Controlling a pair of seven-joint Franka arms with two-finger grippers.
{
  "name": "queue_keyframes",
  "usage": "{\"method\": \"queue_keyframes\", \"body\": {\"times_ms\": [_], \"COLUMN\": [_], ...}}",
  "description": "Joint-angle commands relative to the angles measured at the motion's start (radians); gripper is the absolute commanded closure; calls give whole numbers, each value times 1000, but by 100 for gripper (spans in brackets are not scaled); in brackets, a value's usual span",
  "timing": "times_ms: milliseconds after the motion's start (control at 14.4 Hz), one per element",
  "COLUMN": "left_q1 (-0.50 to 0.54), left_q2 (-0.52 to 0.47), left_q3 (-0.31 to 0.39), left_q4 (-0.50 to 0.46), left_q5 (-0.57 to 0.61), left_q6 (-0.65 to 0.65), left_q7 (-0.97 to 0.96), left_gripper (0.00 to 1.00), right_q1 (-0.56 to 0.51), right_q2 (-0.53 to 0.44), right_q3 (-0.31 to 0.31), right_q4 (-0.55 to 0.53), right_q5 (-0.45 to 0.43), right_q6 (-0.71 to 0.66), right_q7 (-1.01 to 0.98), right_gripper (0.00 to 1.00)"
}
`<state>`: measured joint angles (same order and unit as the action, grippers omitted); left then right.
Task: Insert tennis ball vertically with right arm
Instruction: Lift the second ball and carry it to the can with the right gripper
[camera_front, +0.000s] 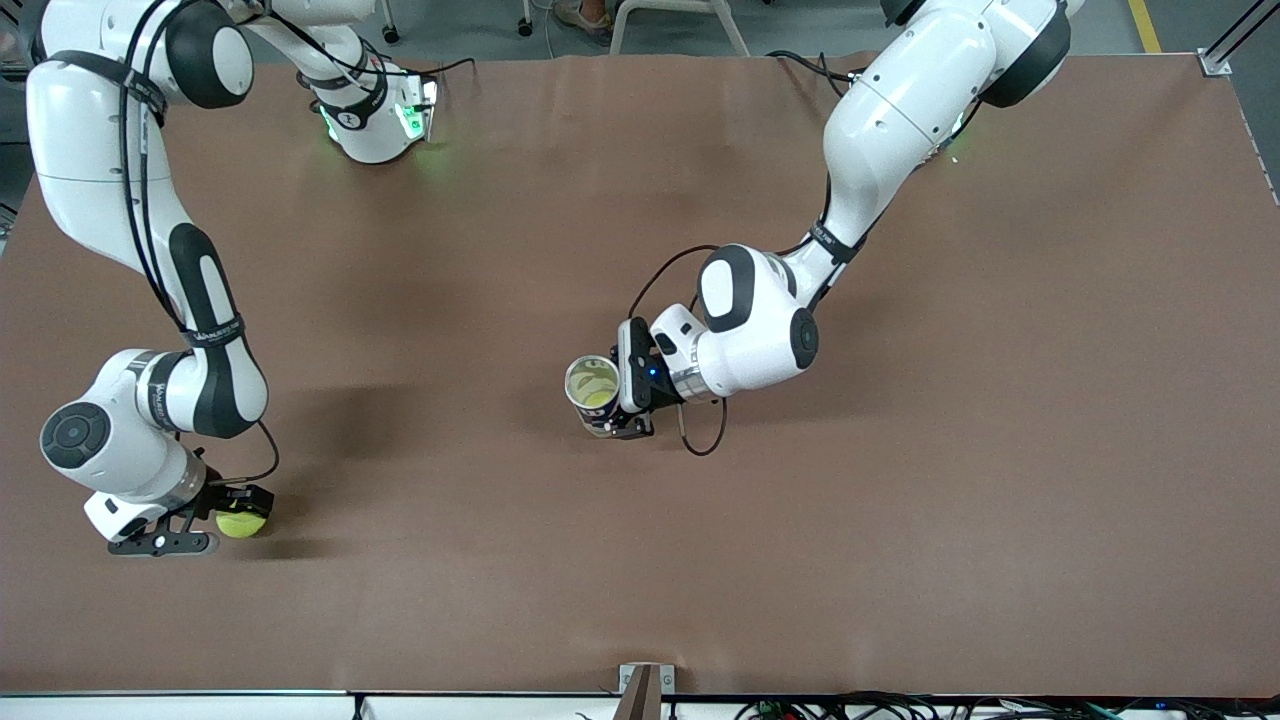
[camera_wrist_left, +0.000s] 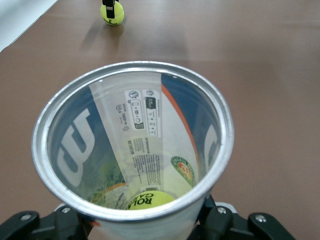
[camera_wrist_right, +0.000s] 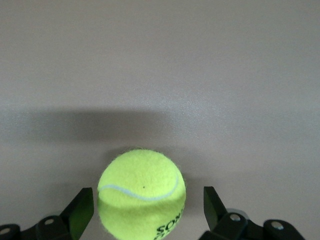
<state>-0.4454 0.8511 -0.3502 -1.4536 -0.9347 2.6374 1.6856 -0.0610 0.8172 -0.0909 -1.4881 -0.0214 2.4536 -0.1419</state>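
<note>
The ball (camera_front: 241, 523) lies on the worktop (camera_front: 900, 500) at about 8 o'clock in the front view, toward the right arm's end. The right tool (camera_front: 232, 520) straddles it; the right wrist view shows both fingers (camera_wrist_right: 80, 210) standing clear of the felt, released. At the centre, the left tool (camera_front: 620, 420) grasps the can (camera_front: 592, 395) upright. The left wrist view looks inside: a second ball (camera_wrist_left: 150, 200) sits at the bottom.

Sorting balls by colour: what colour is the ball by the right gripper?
Yellow-green ball, clearest in the right wrist view.
</note>
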Motion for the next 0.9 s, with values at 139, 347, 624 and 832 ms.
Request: {"method": "queue_keyframes", "body": {"times_ms": [139, 347, 624, 832], "left_q1": [10, 10, 10, 10], "left_q2": [2, 2, 2, 3], "left_q3": [-1, -3, -3, -1], "left_q4": [-16, -16, -17, -17], "left_q5": [-22, -22, -21, -22], "left_q6": [24, 24, 24, 24], "left_q7": [43, 42, 43, 43], "left_gripper": [21, 21, 21, 21], "right_q1": [-16, -16, -10, 51], "right_q2": [8, 2, -91, -162], "right_q3": [17, 23, 117, 129], "right_q4": [3, 20, 74, 163], "right_q5": [-6, -2, 67, 237], "right_q6": [10, -5, -172, -485], "right_q7": [4, 1, 13, 127], "right_gripper": [26, 54, 59, 64]}}
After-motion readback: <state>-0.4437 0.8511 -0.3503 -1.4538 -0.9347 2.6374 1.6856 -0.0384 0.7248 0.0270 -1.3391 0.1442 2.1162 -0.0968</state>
